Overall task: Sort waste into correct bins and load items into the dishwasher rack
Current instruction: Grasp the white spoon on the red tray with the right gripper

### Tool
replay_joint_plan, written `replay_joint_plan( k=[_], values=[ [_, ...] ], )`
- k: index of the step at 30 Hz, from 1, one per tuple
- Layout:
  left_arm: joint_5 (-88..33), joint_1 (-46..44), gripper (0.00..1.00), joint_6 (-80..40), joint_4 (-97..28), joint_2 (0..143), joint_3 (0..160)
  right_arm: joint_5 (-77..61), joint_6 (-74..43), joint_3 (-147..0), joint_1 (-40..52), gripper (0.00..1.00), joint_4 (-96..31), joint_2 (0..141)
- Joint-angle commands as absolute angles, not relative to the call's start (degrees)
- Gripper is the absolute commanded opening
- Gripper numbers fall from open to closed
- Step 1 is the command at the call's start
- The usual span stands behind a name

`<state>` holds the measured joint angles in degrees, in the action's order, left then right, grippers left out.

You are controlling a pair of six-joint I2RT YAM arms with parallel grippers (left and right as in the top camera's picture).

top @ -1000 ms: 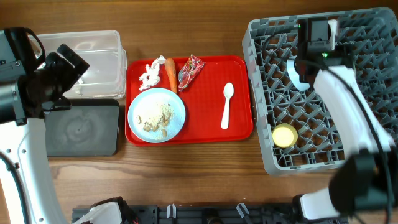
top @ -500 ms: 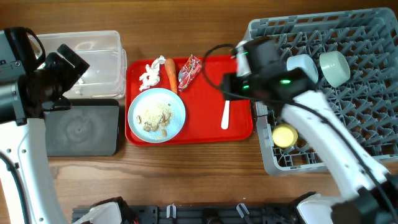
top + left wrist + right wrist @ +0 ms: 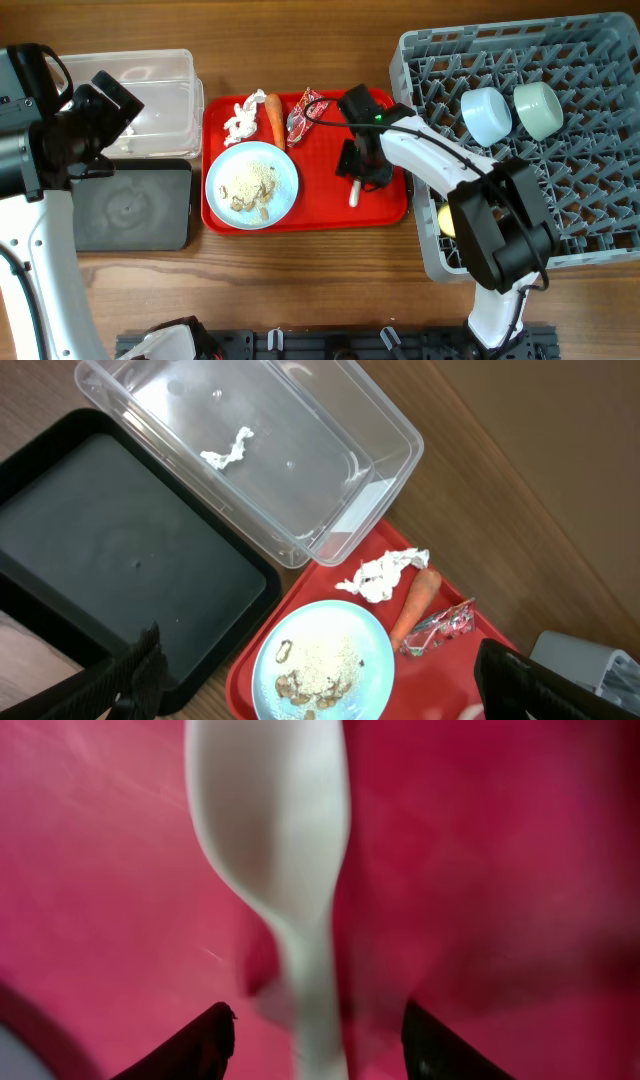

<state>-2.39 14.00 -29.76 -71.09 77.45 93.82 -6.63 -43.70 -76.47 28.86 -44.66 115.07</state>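
Observation:
The white spoon (image 3: 353,194) lies on the red tray (image 3: 385,110). My right gripper (image 3: 360,168) is low over it. In the right wrist view the spoon (image 3: 270,820) runs between the open fingers of that gripper (image 3: 325,1025), which do not clamp it. The light blue plate (image 3: 252,183) holds beige scraps. The tissue (image 3: 240,118), the carrot (image 3: 274,118) and the wrapper (image 3: 303,115) lie behind it. The pale blue bowl (image 3: 487,115), the green bowl (image 3: 537,108) and the yellow cup (image 3: 447,218) sit in the grey rack (image 3: 600,150). My left gripper (image 3: 105,105) is open and empty above the bins.
The clear tub (image 3: 160,100) stands at the far left with a white tissue scrap (image 3: 228,448) inside. The black tray (image 3: 130,205) lies in front of it. The right arm partly covers the cup and the rack's left edge.
My right arm has swung left from the rack to the red tray and come down over the spoon. The two bowls now show in the rack. The left arm has not moved.

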Motion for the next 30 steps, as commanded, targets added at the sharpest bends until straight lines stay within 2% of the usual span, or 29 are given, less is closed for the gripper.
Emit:
replay_joint_plan(
  k=[1,3,5,7,9,12,20,24,30],
  values=[
    [-1.41,14.37,1.00,-30.48,-71.00,77.67,94.15,-9.19,-45.15,-76.20,27.29,0.52,-44.58,116.66],
    [-1.41,14.37,1.00,-30.48,-71.02,77.67,94.15,-9.54,-45.15,-76.20,26.65,0.44,-44.45,116.66],
    [-1.41,14.37,1.00,-30.48,-71.02,77.67,94.15,-9.50,-45.12,-76.20,26.52,0.30,-44.42,116.66],
    [-1.41,14.37,1.00,-30.48,-71.00,77.67,94.15,-9.54,-44.97,-76.23,26.55,0.22,-44.38,116.62],
    [-1.41,14.37,1.00,-30.48,-71.00,77.67,94.15,-10.02,-43.44,-76.29,26.39,0.09,-44.36,116.38],
    [-1.41,14.37,1.00,-30.48,-71.00,77.67,94.15,-10.35,-38.30,-77.56,26.33,0.04,-44.66,115.33],
    [-1.41,14.37,1.00,-30.48,-71.00,77.67,94.15,-9.13,-29.74,-81.67,26.17,0.04,-47.62,104.01],
    [-1.41,14.37,1.00,-30.48,-71.02,77.67,94.15,-1.30,-27.20,-82.17,23.81,0.04,-49.67,93.36],
    [-1.41,14.37,1.00,-30.48,-71.02,77.67,94.15,7.60,-12.45,-82.17,16.49,0.04,-50.35,86.43]
  ],
)
